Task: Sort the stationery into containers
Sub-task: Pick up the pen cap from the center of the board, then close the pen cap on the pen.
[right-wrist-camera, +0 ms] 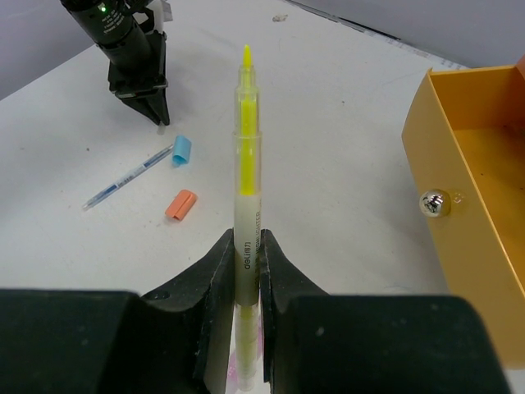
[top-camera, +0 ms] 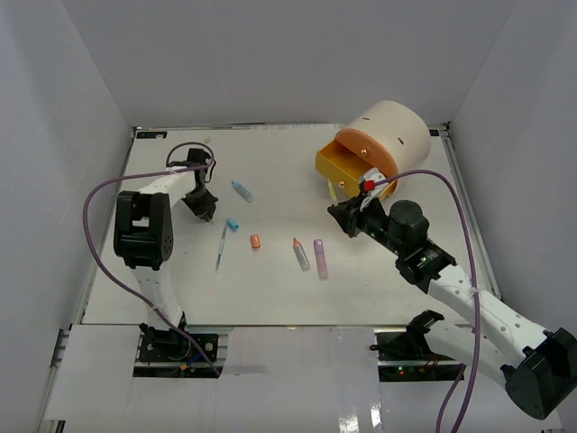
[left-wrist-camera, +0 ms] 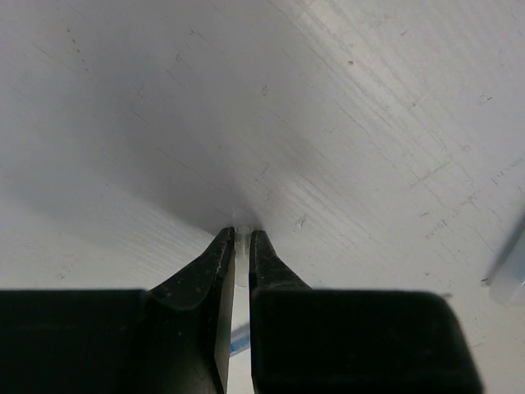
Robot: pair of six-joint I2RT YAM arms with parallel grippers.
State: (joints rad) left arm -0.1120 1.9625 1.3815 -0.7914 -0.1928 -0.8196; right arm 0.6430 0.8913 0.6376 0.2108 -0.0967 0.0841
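Observation:
My right gripper (right-wrist-camera: pixel 246 238) is shut on a yellow highlighter (right-wrist-camera: pixel 246 148), whose bare tip points away over the table. Just to its right is the pulled-out orange drawer (right-wrist-camera: pixel 480 222) with its round knob (right-wrist-camera: pixel 433 203). The drawer belongs to the cream cylinder (top-camera: pixel 389 131) at the back right. My left gripper (left-wrist-camera: pixel 236 235) stands tip-down on the table at the left, shut on a small clear piece (left-wrist-camera: pixel 239 250). On the table lie a blue marker (top-camera: pixel 242 190), a blue cap (top-camera: pixel 233 224), a thin pen (top-camera: pixel 222 245), an orange cap (top-camera: pixel 255 242), a grey marker (top-camera: pixel 300 254) and a purple highlighter (top-camera: pixel 320 257).
White walls close in the table (top-camera: pixel 424 280) on three sides. A purple cable loops from each arm. In the top view the right gripper (top-camera: pixel 341 215) hangs just in front of the open drawer, and the left gripper (top-camera: pixel 206 212) is left of the blue cap.

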